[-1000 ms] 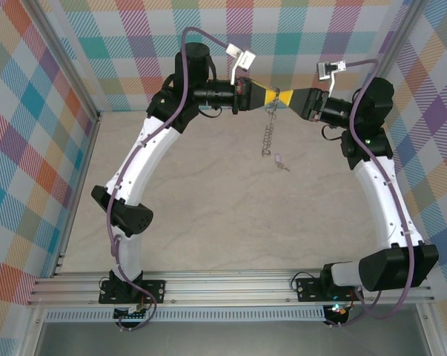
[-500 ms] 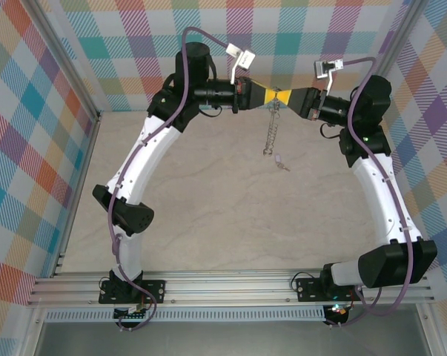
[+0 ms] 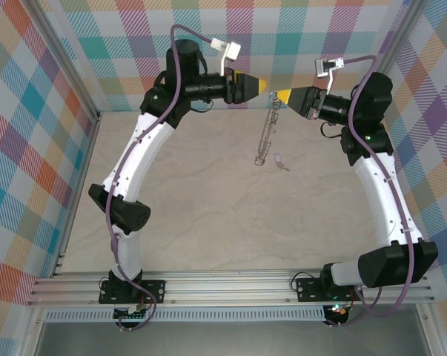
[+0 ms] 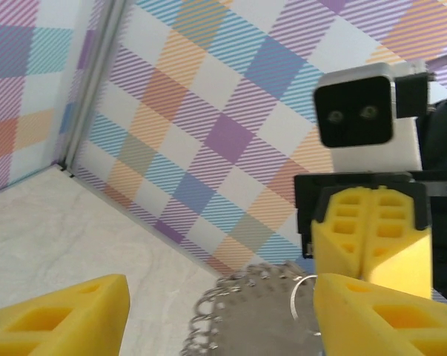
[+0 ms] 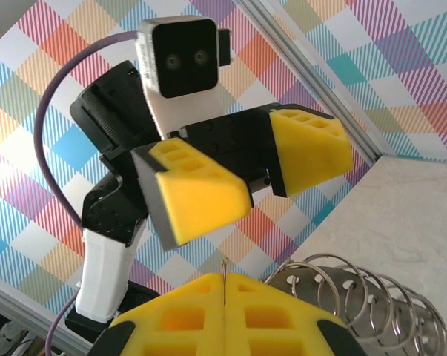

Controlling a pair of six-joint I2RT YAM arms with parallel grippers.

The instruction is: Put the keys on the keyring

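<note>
While the right gripper (image 3: 276, 95) is pinching the top of the keyring (image 3: 266, 130), the left gripper (image 3: 261, 86) is hovering spread beside it. The key (image 3: 279, 158) is resting on the table well below the keyring's dangling bottom, where a swing couldn't be flicking it away.

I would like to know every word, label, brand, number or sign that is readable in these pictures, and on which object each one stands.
None can be read.
White camera box on the right wrist, and the one on the left wrist: no lettering.
Left gripper, right gripper, keyring, key: plain, no marks.
Small board at the left arm's base: too small to read.
</note>
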